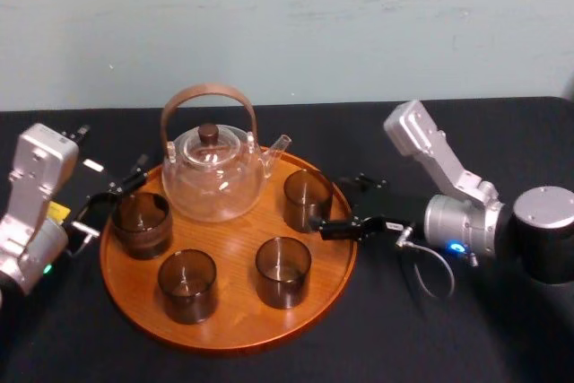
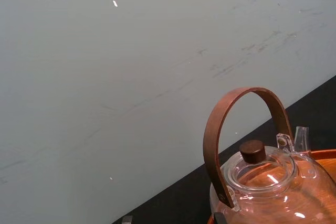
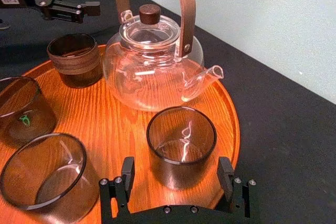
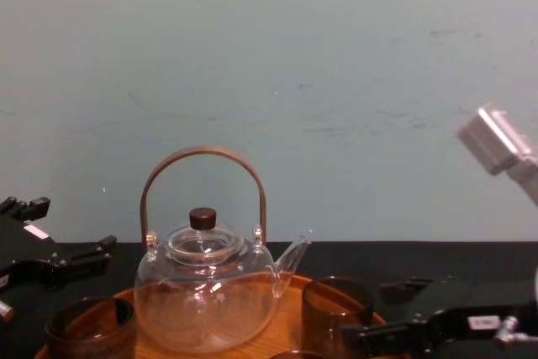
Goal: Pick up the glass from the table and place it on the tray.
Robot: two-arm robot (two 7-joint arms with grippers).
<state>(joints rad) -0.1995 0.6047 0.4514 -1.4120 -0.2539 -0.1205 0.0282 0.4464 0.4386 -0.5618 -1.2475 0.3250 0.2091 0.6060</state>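
Note:
The round orange-brown tray [image 1: 235,325] lies on the black table [image 1: 466,329]. It holds a clear teapot [image 1: 213,172] and several smoky glasses. My right gripper [image 1: 337,204] is open at the tray's right rim. Its fingers [image 3: 127,172] stand on either side of the back-right glass [image 1: 307,198], which rests upright on the tray [image 3: 121,124]. In the right wrist view small gaps show between this glass [image 3: 181,145] and both fingers. My left gripper [image 1: 106,208] is open just off the tray's left rim, beside the back-left glass [image 1: 142,223].
Two more glasses [image 1: 187,285] [image 1: 282,271] stand at the tray's front. The teapot's tall wooden handle [image 1: 208,96] rises at the back. A pale wall [image 1: 287,15] closes off the table's far edge. Bare black table lies right of and in front of the tray.

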